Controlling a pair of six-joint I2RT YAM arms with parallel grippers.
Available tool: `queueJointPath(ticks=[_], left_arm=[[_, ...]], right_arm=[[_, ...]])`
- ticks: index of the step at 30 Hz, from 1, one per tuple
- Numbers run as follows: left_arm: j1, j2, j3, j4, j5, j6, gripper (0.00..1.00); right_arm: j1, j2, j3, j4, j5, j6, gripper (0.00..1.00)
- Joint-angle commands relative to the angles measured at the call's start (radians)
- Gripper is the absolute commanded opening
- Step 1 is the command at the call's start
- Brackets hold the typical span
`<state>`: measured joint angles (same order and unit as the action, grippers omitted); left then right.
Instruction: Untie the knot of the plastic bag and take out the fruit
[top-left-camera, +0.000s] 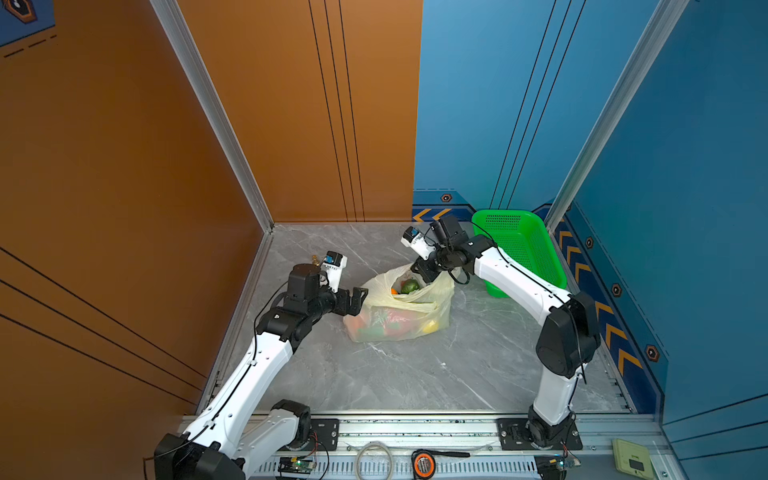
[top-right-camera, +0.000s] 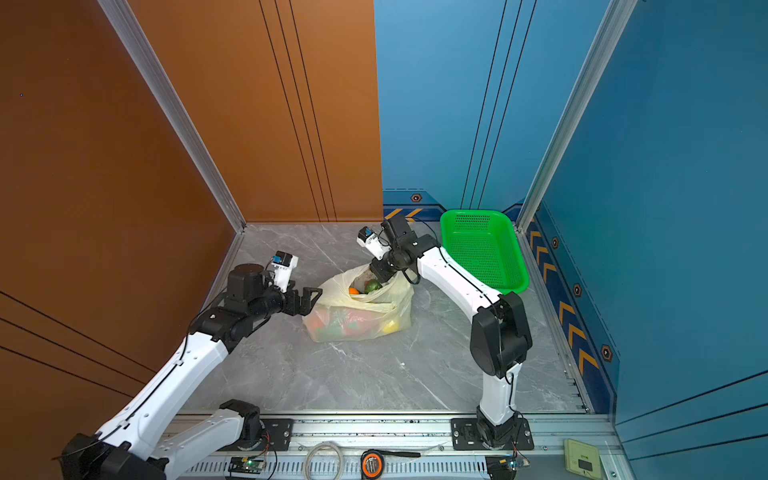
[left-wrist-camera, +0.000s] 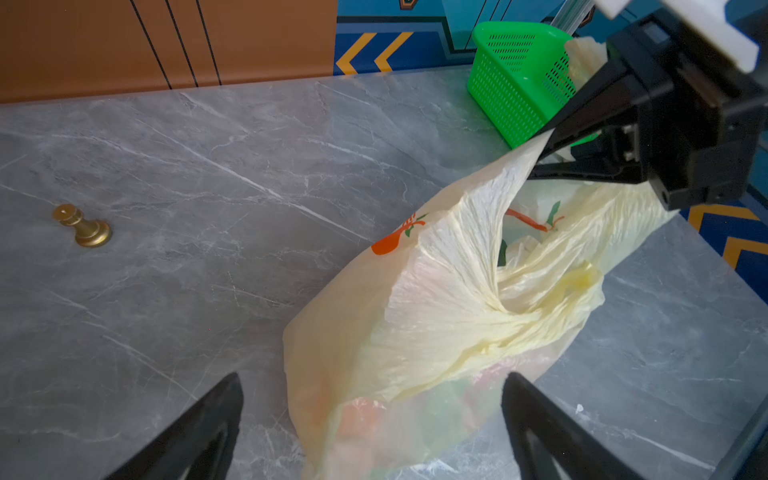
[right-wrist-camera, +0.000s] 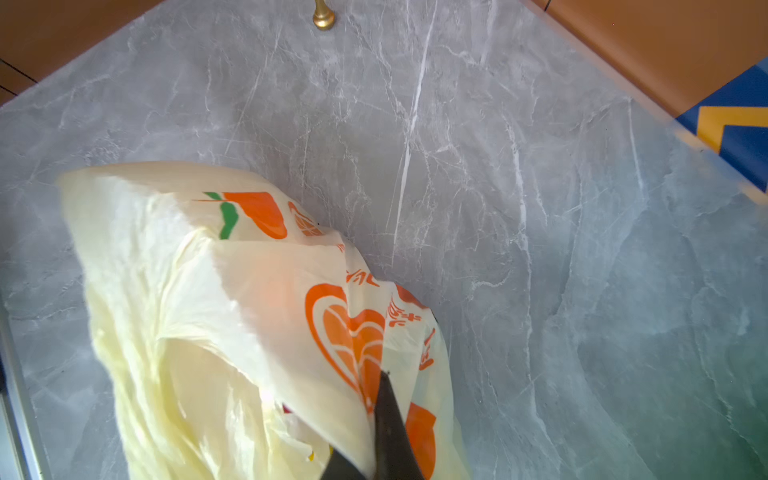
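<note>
The plastic bag (top-left-camera: 399, 320) (top-right-camera: 361, 316) lies mid-table, pale yellow with orange prints, its mouth gaping upward. Fruit shows in the mouth: a green round one (top-left-camera: 410, 286) (top-right-camera: 372, 286) and an orange (top-left-camera: 394, 291). A yellow lemon (top-left-camera: 429, 327) shows through the film. A twisted bunch of handle strip (left-wrist-camera: 523, 307) lies on the near rim; I cannot tell whether it is the knot. My right gripper (top-left-camera: 417, 270) (right-wrist-camera: 384, 378) is shut on the bag's far rim and holds it up. Beside the bag's left side my left gripper (top-left-camera: 359, 297) (left-wrist-camera: 374, 382) is open, its fingers either side of the film.
A green perforated basket (top-left-camera: 519, 245) (left-wrist-camera: 511, 83) stands at the back right, just behind the right arm. A small brass figure (top-left-camera: 315, 260) (left-wrist-camera: 83, 228) stands at the back left, close behind the left wrist. Walls close in on three sides.
</note>
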<state>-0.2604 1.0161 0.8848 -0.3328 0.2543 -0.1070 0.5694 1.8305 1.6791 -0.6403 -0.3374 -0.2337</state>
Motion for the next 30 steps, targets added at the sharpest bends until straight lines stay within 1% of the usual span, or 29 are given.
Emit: queueJointPath(ticks=[1,4,7,11,15,17,19,21,24,27,30], left_arm=[[-0.042,0.048,0.083,-0.006,-0.005,-0.056,0.98],[-0.134,0.12,0.138,-0.011,-0.044,-0.047,0.98],[-0.226,0.185,0.189,-0.009,-0.125,-0.021,0.98],[-0.29,0.279,0.22,-0.004,-0.219,0.0,0.98],[-0.33,0.374,0.263,0.002,-0.412,0.022,0.98],[-0.334,0.421,0.291,-0.002,-0.505,0.023,0.98],[-0.326,0.477,0.322,-0.027,-0.569,0.032,0.98],[-0.314,0.523,0.347,-0.048,-0.606,0.055,0.98],[-0.292,0.565,0.395,-0.119,-0.693,0.071,0.98],[-0.247,0.542,0.417,-0.178,-0.74,0.082,0.98],[-0.177,0.501,0.414,-0.233,-0.734,0.096,0.98]], right_arm=[[0.018,-0.058,-0.019,-0.028,0.012,0.05,0.0],[0.029,-0.072,-0.013,-0.041,0.026,0.07,0.0],[0.037,-0.087,-0.016,-0.042,0.025,0.087,0.0],[0.047,-0.108,-0.024,-0.042,0.021,0.098,0.0],[0.058,-0.124,-0.036,-0.041,0.029,0.103,0.0],[0.058,-0.133,-0.044,-0.039,0.029,0.108,0.0],[0.061,-0.148,-0.056,-0.033,0.03,0.111,0.0],[0.062,-0.16,-0.067,-0.026,0.031,0.113,0.0],[0.062,-0.176,-0.081,-0.022,0.034,0.106,0.0],[0.057,-0.189,-0.097,-0.023,0.041,0.099,0.0],[0.048,-0.198,-0.11,-0.022,0.04,0.094,0.0]])
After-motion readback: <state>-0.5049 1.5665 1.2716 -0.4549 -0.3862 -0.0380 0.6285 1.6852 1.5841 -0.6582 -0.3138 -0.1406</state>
